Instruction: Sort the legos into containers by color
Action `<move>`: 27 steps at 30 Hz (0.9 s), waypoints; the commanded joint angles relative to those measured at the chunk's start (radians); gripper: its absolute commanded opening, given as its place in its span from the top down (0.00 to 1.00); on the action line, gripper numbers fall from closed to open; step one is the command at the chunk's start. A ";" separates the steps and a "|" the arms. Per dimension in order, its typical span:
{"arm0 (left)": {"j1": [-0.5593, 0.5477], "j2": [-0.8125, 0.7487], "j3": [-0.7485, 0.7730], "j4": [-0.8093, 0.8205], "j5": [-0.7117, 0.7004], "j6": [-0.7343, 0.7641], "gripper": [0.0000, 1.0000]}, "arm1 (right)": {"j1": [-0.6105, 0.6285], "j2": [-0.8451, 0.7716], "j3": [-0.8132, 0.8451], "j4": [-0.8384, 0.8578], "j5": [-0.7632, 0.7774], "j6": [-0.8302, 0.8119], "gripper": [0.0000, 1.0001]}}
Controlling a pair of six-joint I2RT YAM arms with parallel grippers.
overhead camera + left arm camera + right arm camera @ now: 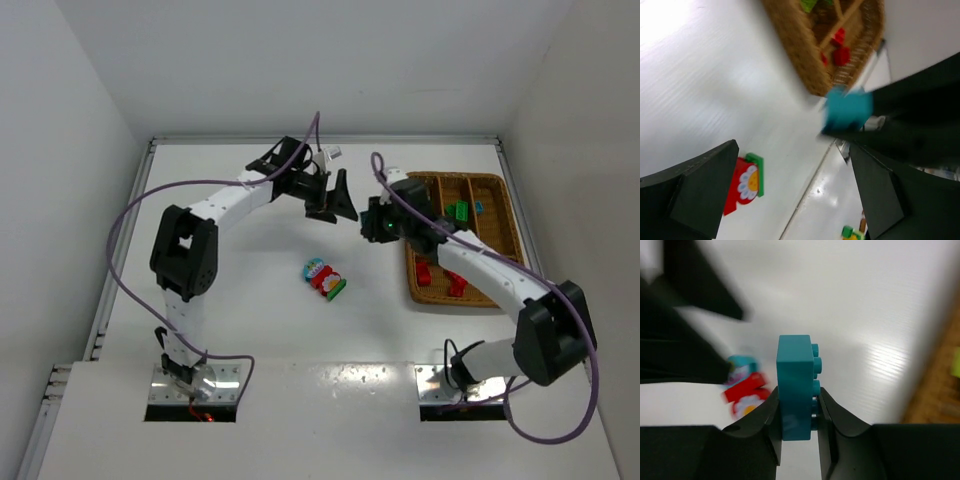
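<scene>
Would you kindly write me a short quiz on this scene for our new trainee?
1. What colour is the brick held in the right hand? A red, B teal, C lime.
2. True or false: the left hand is shut on a brick.
3. Fill in (inside/outside): the stacked bricks on the table lie ____ the wicker tray.
Key: 1 B; 2 false, it is open and holds nothing; 3 outside.

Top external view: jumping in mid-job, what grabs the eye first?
Mid-table, the right tool pinches a teal brick, with the left tool gaping open beside it. A small stack of red, green and printed bricks lies on the white table, apart from the wicker tray.
</scene>
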 commanded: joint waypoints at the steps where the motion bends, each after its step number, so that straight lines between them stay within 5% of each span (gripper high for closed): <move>1: 0.082 -0.074 -0.044 -0.045 -0.115 0.005 0.00 | -0.152 -0.090 -0.016 -0.108 0.249 0.065 0.94; 8: 0.096 -0.207 -0.146 -0.045 -0.417 -0.026 0.00 | -0.622 0.055 0.102 -0.157 0.315 0.246 0.94; 18: 0.096 -0.283 -0.271 -0.045 -0.509 -0.008 0.00 | -0.807 0.260 0.211 -0.105 0.398 0.280 0.90; 21: 0.096 -0.306 -0.300 -0.045 -0.537 -0.008 0.00 | -0.829 0.296 0.231 -0.094 0.398 0.280 0.76; 22: 0.096 -0.306 -0.317 -0.045 -0.537 -0.008 0.00 | -0.829 0.316 0.231 -0.085 0.388 0.271 0.48; 23: 0.096 -0.315 -0.335 -0.045 -0.546 -0.008 0.00 | -0.829 0.316 0.240 -0.073 0.365 0.271 0.39; 25: 0.096 -0.327 -0.350 -0.045 -0.546 -0.008 0.00 | -0.839 0.316 0.251 -0.073 0.333 0.271 0.24; 27: 0.096 -0.339 -0.366 -0.045 -0.560 -0.008 0.00 | -0.827 0.290 0.260 -0.073 0.306 0.259 0.24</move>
